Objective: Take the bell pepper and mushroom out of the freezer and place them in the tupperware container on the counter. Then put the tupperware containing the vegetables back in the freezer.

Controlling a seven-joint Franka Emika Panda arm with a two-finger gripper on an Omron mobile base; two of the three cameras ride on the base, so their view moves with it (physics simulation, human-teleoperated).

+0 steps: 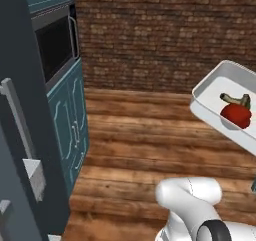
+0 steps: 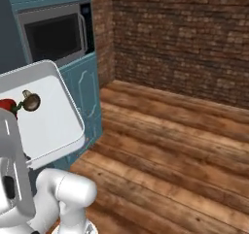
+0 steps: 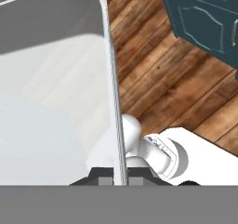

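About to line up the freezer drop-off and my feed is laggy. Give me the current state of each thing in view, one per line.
tupperware container: lifted off any surface, held by its wall above the wooden floor
bell pepper: inside the container, resting on its floor
mushroom: inside the container, right beside the pepper
gripper: shut on the container's wall
freezer: whether its door is open cannot be told

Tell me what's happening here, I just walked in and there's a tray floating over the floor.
The robot arm is carrying the tupperware container in the air above the wooden floor. Its claw is shut on the container's rim, seen in the hand view. The bell pepper and the mushroom already lie inside it, close together. The freezer stands at the left of the left base view, so the load is apparently headed back there.
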